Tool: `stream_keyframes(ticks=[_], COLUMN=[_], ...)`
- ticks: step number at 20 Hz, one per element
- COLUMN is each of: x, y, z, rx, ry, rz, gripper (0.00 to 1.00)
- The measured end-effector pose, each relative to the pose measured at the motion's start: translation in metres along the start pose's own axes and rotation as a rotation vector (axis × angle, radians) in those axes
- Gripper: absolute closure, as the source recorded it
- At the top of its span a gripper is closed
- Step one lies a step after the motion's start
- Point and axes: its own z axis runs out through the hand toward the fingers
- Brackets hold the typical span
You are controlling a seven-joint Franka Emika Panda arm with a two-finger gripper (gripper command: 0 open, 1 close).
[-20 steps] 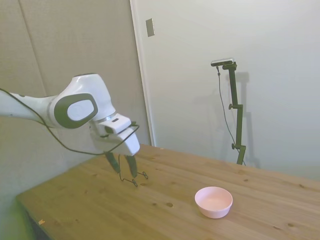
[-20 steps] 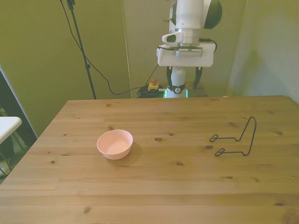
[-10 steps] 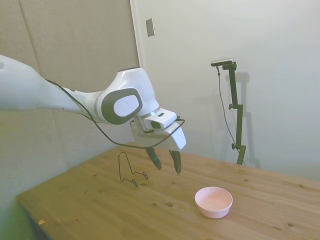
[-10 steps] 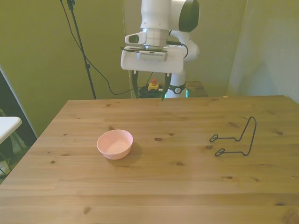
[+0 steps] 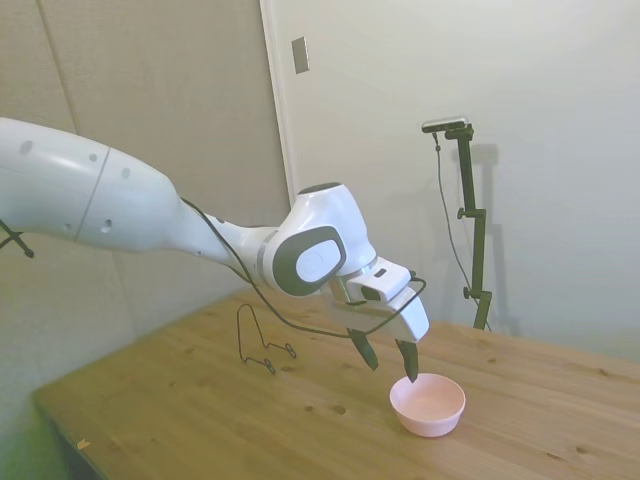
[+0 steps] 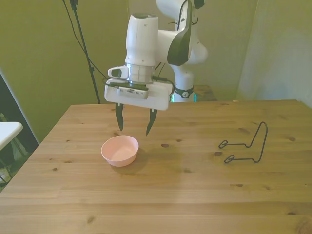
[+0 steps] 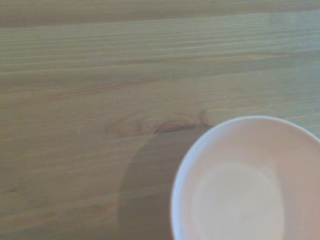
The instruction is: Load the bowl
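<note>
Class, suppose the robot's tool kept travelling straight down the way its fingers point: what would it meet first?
Most likely the small pale pink plastic bowl. The open tool hangs just above its rim on the wooden table, with nothing between. One finger may land on the rim or just outside it; depth is unclear.

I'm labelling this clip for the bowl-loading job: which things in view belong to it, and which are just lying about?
Belongs to the job:
- small round pale pink plastic bowl, empty, upright on the wooden table
- white arm's gripper, fingers open, above the bowl's far rim

Just lying about:
- bent black wire stand, towards the front view's right, well apart from the bowl
</note>
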Motion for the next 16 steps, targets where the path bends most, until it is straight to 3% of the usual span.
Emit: stream_keyframes(ticks=[8, 9, 16], x=[0.004, 0.005, 0.011], y=[-0.009, -0.009, -0.008], z=[0.043, 0.046, 0.06], rx=[-0.036, -0.04, -0.058], ry=[-0.01, -0.011, -0.013], rz=[0.015, 0.016, 0.021], gripper=[0.0, 1.0, 1.0])
